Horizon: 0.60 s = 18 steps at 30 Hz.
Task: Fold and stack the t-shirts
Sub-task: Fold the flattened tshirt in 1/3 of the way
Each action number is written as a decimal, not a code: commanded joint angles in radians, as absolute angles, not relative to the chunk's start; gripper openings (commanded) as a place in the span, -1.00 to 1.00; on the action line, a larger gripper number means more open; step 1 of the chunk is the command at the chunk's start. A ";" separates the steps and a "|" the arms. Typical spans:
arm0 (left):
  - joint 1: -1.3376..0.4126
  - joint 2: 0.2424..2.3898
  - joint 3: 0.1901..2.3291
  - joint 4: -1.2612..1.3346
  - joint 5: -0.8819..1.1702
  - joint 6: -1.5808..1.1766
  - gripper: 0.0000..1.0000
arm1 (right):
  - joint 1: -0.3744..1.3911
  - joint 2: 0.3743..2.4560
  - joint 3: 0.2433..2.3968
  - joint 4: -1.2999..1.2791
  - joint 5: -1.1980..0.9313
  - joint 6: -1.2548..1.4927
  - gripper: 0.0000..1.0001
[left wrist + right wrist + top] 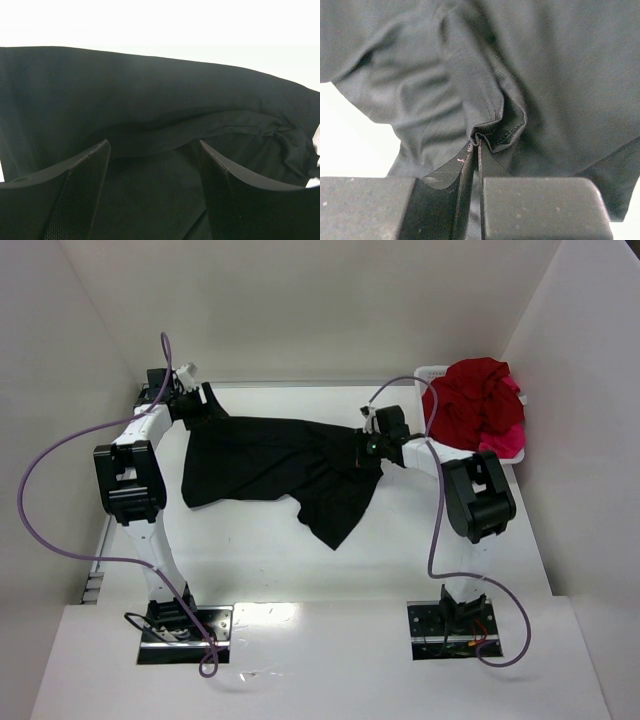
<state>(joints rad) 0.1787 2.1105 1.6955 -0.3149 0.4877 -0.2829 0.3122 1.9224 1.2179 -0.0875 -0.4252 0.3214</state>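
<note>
**Black shirt caught at one end, spreading about to start**

We found the black shirt (270,465) rumpled on the bench (260,570), strung between the two sets of jaws. The right jaws were pressed together on a bunched fold of its edge. The cloth puckered just ahead of their tips and fanned out beyond them. The left jaws stood apart at the opposite end. Black cloth filled the gap between them and ran on ahead, but as far as we could tell nothing there was pinched. A loose flap sagged to the near side of the line between the two sets of jaws. Behind the right jaws, well apart from them, the red shirt (478,400) and pink shirt (508,443) sat heaped in the basket (436,370).

We judged this to be the opening step, taking hold of the first shirt to spread it flat before any fold. We saw no folded stack. The next move seemed to call for the left jaws to close on the cloth between them. Both sets would then draw apart so the shirt pulled taut, without the thin fold slipping from the right grip.
</note>
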 commanded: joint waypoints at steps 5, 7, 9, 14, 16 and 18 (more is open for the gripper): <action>0.166 2.057 1.686 -0.293 0.509 -0.250 0.57 | 0.382 1.744 1.126 -0.093 -0.610 0.204 -0.69; 0.166 2.057 1.686 -0.293 0.509 -0.250 0.57 | 0.391 1.724 1.100 -0.094 -0.632 0.204 -0.57; 0.157 2.057 1.686 -0.293 0.509 -0.250 0.57 | 0.409 1.715 1.100 -0.084 -0.641 0.204 -0.43; 0.156 2.057 1.686 -0.293 0.518 -0.250 0.57 | 0.410 1.715 1.109 -0.130 -0.586 0.230 0.25; 0.156 2.057 1.686 -0.293 0.518 -0.241 0.57 | 0.410 1.715 1.121 -0.175 -0.499 0.221 0.66; 0.156 2.057 1.686 -0.293 0.518 -0.241 0.57 | 0.410 1.683 1.121 -0.175 -0.418 0.230 0.74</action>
